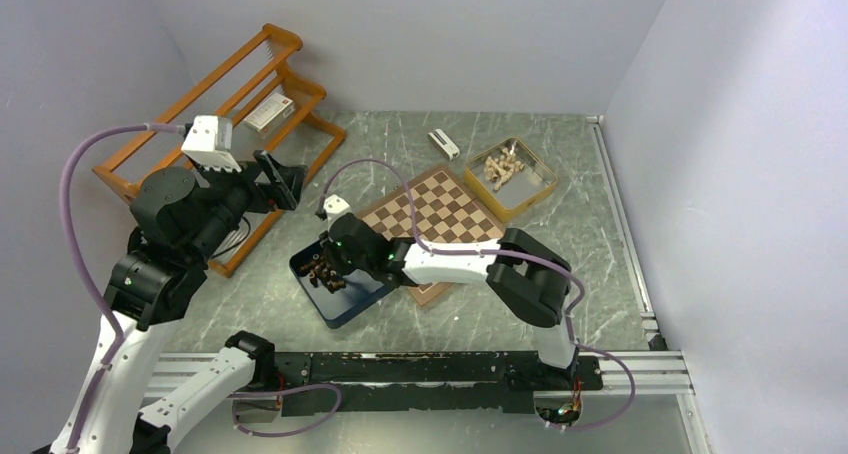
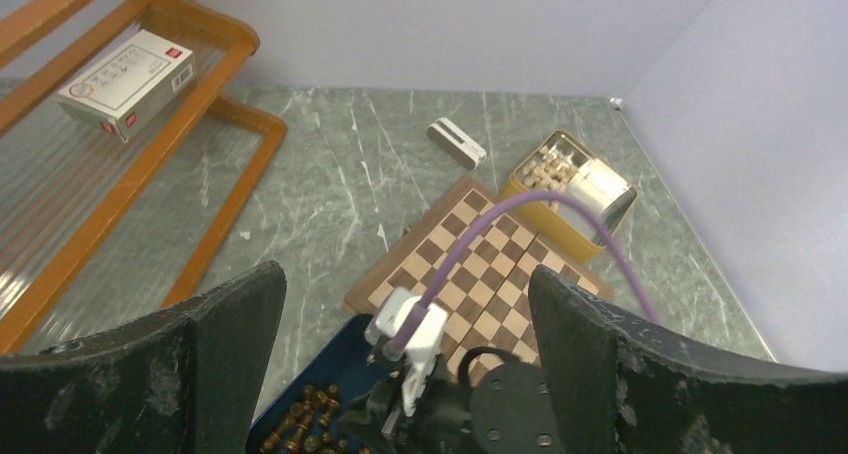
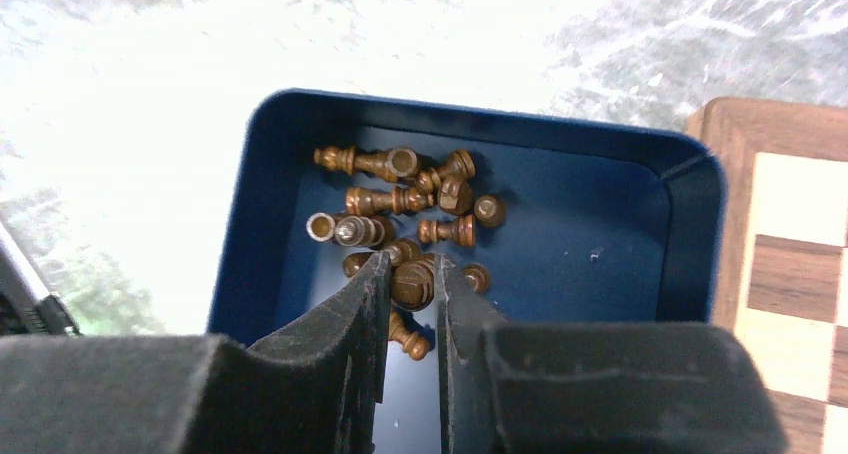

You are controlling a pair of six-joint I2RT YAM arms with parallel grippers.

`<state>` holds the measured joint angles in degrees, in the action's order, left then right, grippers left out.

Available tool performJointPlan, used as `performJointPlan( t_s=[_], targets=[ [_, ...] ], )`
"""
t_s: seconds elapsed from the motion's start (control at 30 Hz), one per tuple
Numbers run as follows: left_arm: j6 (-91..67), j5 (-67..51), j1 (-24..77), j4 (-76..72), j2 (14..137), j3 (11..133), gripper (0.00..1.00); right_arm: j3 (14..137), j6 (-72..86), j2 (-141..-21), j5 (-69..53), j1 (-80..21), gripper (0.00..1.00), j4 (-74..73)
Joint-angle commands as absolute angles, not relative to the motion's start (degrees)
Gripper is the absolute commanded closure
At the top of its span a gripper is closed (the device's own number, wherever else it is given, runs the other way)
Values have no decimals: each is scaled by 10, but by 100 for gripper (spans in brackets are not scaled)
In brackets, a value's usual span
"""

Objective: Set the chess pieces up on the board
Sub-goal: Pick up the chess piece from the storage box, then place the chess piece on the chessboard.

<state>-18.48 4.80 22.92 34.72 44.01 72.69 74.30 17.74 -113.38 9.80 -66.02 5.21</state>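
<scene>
Several dark brown chess pieces (image 3: 400, 199) lie in a heap inside a dark blue box (image 3: 460, 124), which sits on the table against the near-left corner of the board (image 1: 440, 214). No pieces stand on the board (image 2: 500, 274). My right gripper (image 3: 412, 269) reaches down into the box (image 1: 350, 304), its jaws shut on one dark piece (image 3: 412, 284) at the heap's near edge. My left gripper (image 1: 280, 179) hangs high over the table's left side, wide open and holding nothing. It looks down on the right arm and the pieces (image 2: 300, 424).
A yellow tin (image 1: 530, 199) of pale beige pieces stands off the board's far-right corner. A small white device (image 1: 443, 144) lies behind the board. An orange wooden rack (image 1: 230, 104) holding a white carton (image 1: 268, 111) fills the far left. Walls close in the back and right.
</scene>
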Motion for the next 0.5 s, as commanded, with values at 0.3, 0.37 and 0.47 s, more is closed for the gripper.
performJointPlan(
  t_s=[0.3,0.37,0.47],
  targets=[
    [-188,38,227,315,434,669,5,697,179,-976,129,-637,88,13],
    [-192,30,227,306,434,649,5,678,181,-951,139,-624,88,3],
    [-193,26,227,291,437,620,5,645,190,-911,147,-597,88,-26]
  ],
)
